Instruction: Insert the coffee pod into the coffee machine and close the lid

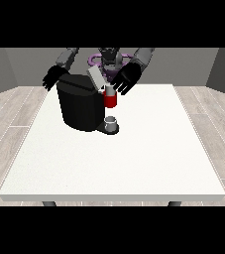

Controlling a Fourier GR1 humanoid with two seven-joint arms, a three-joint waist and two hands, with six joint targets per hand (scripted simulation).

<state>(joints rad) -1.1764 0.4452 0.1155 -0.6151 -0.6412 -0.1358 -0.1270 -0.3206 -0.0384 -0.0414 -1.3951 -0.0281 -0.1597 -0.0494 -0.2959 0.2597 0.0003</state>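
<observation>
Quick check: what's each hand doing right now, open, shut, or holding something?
Hand at the view's left: open, fingers spread, holding nothing, behind the coffee machine.
Hand at the view's right: open, fingers straight, above the red pod holder.

Coffee machine (80, 106) matt black plastic; table (134, 158) smooth matt white; floor (15, 114) pale wood.

You are looking across a broad white tabletop (134, 163) that fills most of the view, with two dark legs (48, 203) showing under its near edge. Around it lies a pale wood-plank floor (5, 129), and plain grey walls (15, 62) close the room behind.
</observation>
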